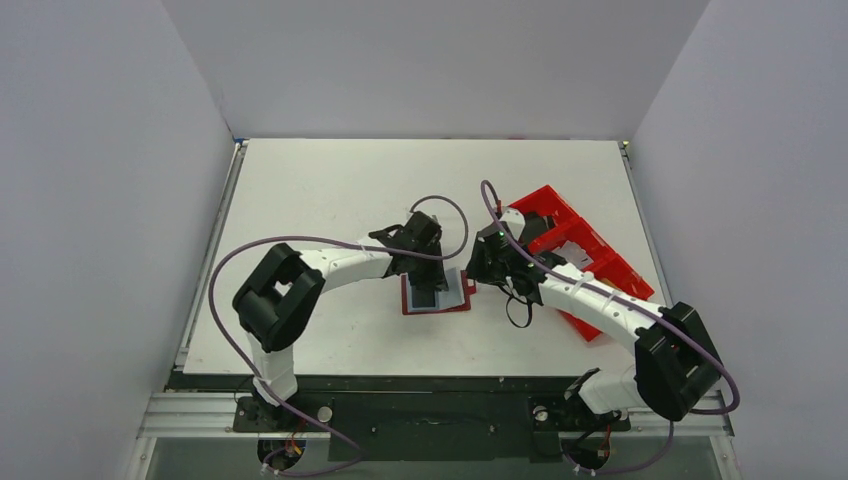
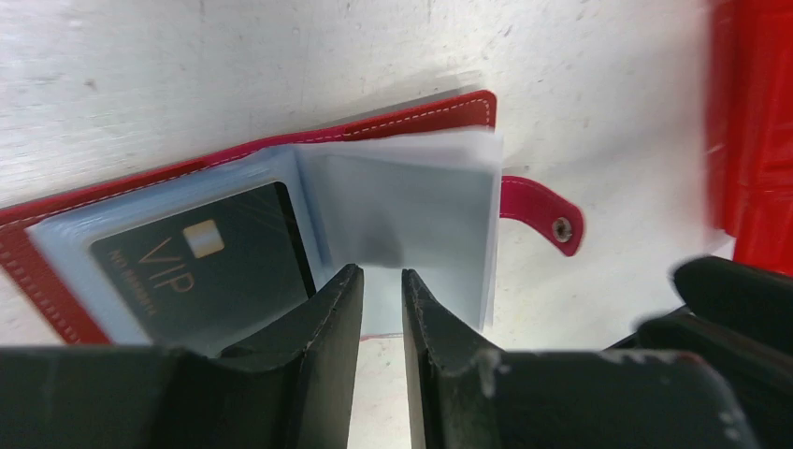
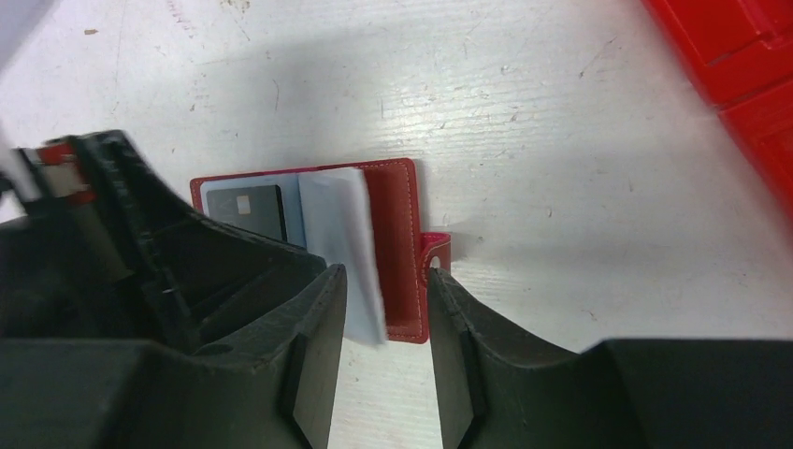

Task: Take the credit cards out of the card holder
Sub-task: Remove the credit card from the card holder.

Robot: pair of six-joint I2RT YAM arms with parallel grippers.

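the card holder [image 1: 455,296] lay opened flat on the table [image 1: 330,190], about midway between the two arms. at its left, a dark credit card [image 2: 201,257] marked vip sat inside a clear sleeve. no other card showed. the left gripper [image 2: 382,273] hung just over the near edge of the loose clear sleeves [image 2: 411,201], its jaws drawn close with a narrow slot between them. i could not tell whether a leaf was nipped there. further right came the red cover flap, then the snap tab [image 2: 547,220]. the right gripper [image 3: 385,276] stood over that right edge with its jaws apart, nothing caught in them. the red tray [image 1: 575,250] lay beyond, well apart.

the holder looked light and floppy and would likely slide or lift if tugged, so one claw should pin the cover. the card seemed thin, stiff and slick. it was best pinched at whatever edge protruded from the sleeve mouth and drawn straight along the pocket.
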